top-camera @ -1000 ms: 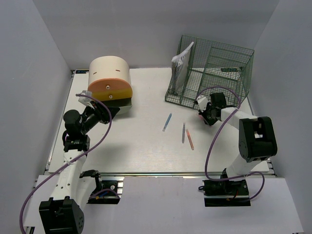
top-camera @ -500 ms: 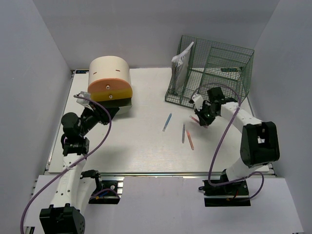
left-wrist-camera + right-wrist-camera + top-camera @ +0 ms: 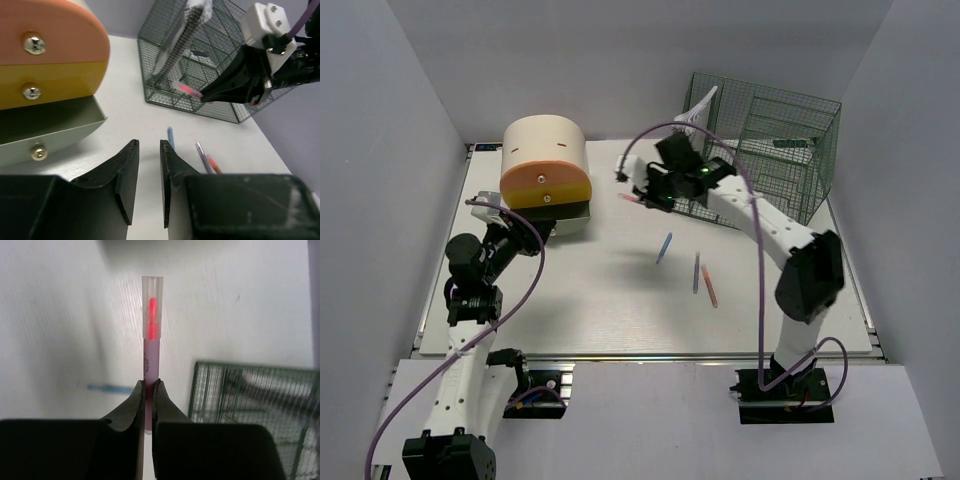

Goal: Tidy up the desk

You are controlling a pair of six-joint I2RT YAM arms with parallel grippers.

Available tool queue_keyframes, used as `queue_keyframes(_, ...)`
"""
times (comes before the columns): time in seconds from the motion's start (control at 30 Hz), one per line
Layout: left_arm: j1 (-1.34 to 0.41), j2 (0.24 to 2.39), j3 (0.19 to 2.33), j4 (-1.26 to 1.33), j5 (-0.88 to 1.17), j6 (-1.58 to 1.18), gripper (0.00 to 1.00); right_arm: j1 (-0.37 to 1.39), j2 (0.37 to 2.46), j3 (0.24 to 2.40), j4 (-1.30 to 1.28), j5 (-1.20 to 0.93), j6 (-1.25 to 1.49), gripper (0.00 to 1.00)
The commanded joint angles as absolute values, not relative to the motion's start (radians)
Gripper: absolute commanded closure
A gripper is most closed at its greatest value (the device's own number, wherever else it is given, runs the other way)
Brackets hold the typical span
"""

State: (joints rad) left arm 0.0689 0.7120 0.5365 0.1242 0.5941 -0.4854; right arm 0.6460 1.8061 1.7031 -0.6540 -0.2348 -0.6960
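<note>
A pink pen (image 3: 151, 340) is clamped in the right gripper (image 3: 148, 386) above the far part of the desk (image 3: 610, 310), left of the green rack (image 3: 770, 140). The left gripper (image 3: 148, 150) is seen slightly parted and empty beside the drawer box (image 3: 545, 165).

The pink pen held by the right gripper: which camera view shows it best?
The right wrist view: the pink pen stands in the centre, its clear cap plain, pinched in the right gripper. The left wrist view shows only its pink end beyond the gripper; the top external view, a small pink sliver.
</note>
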Motion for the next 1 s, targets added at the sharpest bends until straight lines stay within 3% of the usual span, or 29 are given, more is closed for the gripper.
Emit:
queue_keyframes(0.0,0.072,0.661,0.561,0.081,0.508,-0.440,0.66,0.721,1.920,1.856,-0.661,-0.152,-0.773,1.00)
queue_keyframes(0.17,0.072,0.627,0.564,0.055,0.460,-0.422,0.66,0.821,2.055,2.025,-0.640,-0.152,-0.874,1.00)
queue_keyframes(0.47,0.072,0.627,0.568,0.038,0.442,-0.410,0.66,0.952,2.218,2.131,-0.525,-0.013,-1.051,1.00)
queue_keyframes(0.97,0.072,0.609,0.566,0.032,0.440,-0.410,0.66,0.974,2.352,2.187,-0.276,0.084,-1.124,1.00)
